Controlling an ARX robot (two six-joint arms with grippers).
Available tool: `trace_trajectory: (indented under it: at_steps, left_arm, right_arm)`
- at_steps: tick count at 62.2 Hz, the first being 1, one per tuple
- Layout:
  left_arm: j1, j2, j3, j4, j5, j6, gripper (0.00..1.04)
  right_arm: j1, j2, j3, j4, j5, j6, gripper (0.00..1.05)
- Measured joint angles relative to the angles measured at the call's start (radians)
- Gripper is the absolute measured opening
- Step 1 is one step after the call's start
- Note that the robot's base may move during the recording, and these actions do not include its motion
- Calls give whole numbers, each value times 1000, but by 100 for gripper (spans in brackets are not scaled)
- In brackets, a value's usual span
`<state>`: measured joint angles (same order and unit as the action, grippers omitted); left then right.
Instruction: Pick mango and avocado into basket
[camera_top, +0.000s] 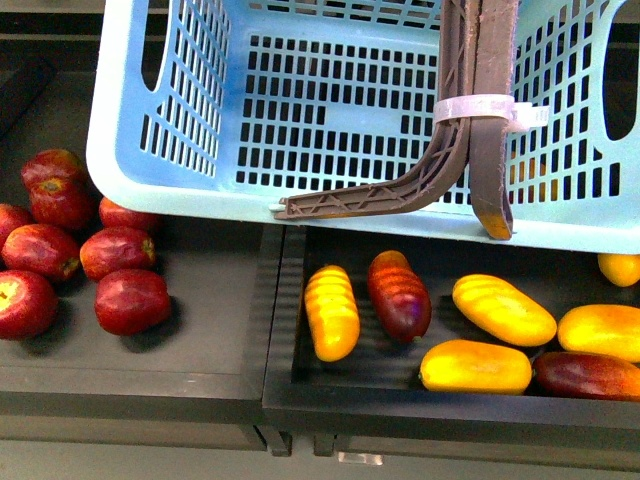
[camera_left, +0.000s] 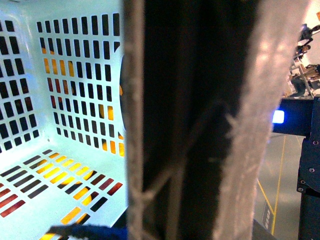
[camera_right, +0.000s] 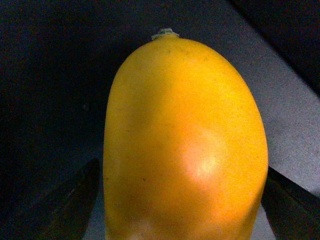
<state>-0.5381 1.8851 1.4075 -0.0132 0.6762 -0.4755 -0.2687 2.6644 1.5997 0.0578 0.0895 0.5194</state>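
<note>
The pale teal basket (camera_top: 330, 110) hangs tilted across the top of the front view, above the fruit shelf. Its brown-grey handles (camera_top: 480, 100) are bound by a white zip tie (camera_top: 475, 108). In the left wrist view a handle (camera_left: 200, 125) fills the middle, very close, with the basket's slotted inside (camera_left: 60, 165) beside it. My left gripper is shut on that handle and its fingers only just show. My right gripper (camera_right: 182, 210) is shut on the yellow-orange mango (camera_right: 185, 150), one dark finger (camera_right: 70, 200) on each side. The avocado is out of view. Neither arm shows in the front view.
Under the basket a black tray (camera_top: 285, 330) holds several yellow mangoes (camera_top: 331, 312) and dark red ones (camera_top: 399, 295). To its left, red fruits (camera_top: 130, 300) lie on a dark shelf. The shelf's front edge (camera_top: 450, 410) runs along the bottom.
</note>
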Motion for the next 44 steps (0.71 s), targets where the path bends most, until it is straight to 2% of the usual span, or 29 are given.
trace_trajectory:
  at_steps: [8, 23, 30, 36, 44]
  left_arm:
    - [0, 0, 0, 0, 0, 0, 14]
    - [0, 0, 0, 0, 0, 0, 14]
    - [0, 0, 0, 0, 1, 0, 14]
    - [0, 0, 0, 0, 0, 0, 14]
    - [0, 0, 0, 0, 0, 0, 14]
  right_arm:
    - [-5, -8, -18, 15, -10, 0, 65]
    - [-20, -124, -166, 113, -6, -7, 63]
    - [-42, -326, -318, 257, -12, -47, 63]
    - [-60, -586, -451, 327, -115, -56, 63]
    - [-53, -924, -618, 309, -300, -48, 63]
